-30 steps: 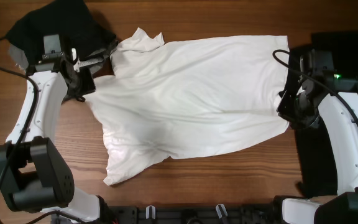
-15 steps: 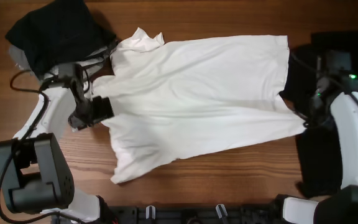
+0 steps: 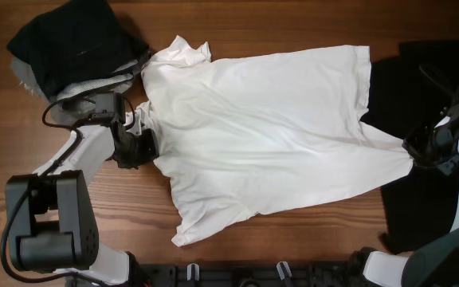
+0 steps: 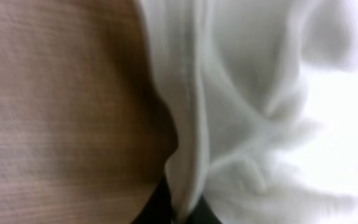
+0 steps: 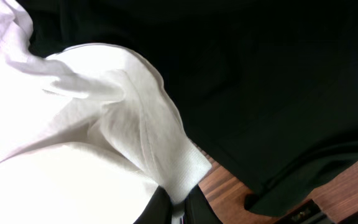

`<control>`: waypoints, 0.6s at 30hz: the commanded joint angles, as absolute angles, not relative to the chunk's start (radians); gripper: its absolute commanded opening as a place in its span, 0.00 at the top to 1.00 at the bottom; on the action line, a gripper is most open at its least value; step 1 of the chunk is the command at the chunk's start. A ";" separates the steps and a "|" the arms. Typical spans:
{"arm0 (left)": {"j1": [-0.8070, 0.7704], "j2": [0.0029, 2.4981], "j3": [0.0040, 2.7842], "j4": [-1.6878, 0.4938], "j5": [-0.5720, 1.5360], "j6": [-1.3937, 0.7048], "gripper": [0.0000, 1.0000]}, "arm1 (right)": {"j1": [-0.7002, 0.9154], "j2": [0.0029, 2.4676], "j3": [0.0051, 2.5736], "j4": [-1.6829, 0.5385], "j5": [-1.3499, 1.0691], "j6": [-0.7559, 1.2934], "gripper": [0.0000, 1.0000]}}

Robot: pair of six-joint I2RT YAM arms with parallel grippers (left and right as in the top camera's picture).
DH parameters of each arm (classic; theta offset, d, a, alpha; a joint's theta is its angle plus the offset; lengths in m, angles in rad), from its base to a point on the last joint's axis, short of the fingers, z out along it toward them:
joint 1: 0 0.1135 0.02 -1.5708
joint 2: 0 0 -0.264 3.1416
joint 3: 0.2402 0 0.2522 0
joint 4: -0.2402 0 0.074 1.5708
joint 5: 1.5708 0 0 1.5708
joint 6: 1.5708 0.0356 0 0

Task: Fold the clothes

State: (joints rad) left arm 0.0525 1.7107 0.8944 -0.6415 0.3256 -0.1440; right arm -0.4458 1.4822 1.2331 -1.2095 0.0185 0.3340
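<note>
White cotton T-shirt [image 3: 269,127] lies spread across the middle of the brown wooden desk [image 3: 309,239]. Left fingers [image 4: 154,208] are clenched on its sleeve-side edge, and right fingers [image 5: 160,211] pinch its hem corner. Best to draw both ends evenly apart, low over the desk, flattening creases before folding.

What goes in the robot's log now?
left gripper: shut on white shirt | right gripper: shut on white shirt | fold: not yet done
</note>
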 commanded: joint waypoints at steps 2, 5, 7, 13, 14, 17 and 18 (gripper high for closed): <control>0.097 1.627 1.095 -0.852 0.282 -0.139 0.96 | -0.443 1.491 1.238 -1.208 -0.001 0.317 0.96; 0.109 1.596 1.295 -0.974 0.245 -0.139 0.96 | -0.443 1.491 1.238 -1.205 -0.001 0.317 0.96; 0.094 1.594 1.396 -1.020 0.246 -0.139 0.96 | -0.443 1.491 1.238 -1.206 -0.001 0.317 0.96; -0.006 1.652 1.380 -1.036 0.155 -0.159 0.96 | -0.443 1.491 1.238 -1.208 -0.001 0.317 0.96; -0.010 1.671 1.374 -1.071 0.072 -0.200 0.96 | -0.443 1.491 1.238 -1.210 -0.001 0.317 0.96; 0.014 1.683 1.373 -1.152 -0.014 -0.226 0.96 | -0.443 1.491 1.238 -1.209 -0.001 0.316 0.95; 0.023 1.683 1.373 -1.169 -0.014 -0.226 0.96 | -0.443 1.491 1.238 -1.208 -0.001 0.316 0.95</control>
State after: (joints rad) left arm -0.0101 1.6791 1.3811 -1.1313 0.1001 -0.1864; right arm -0.4458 1.4822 1.2331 -1.2106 0.0002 0.3340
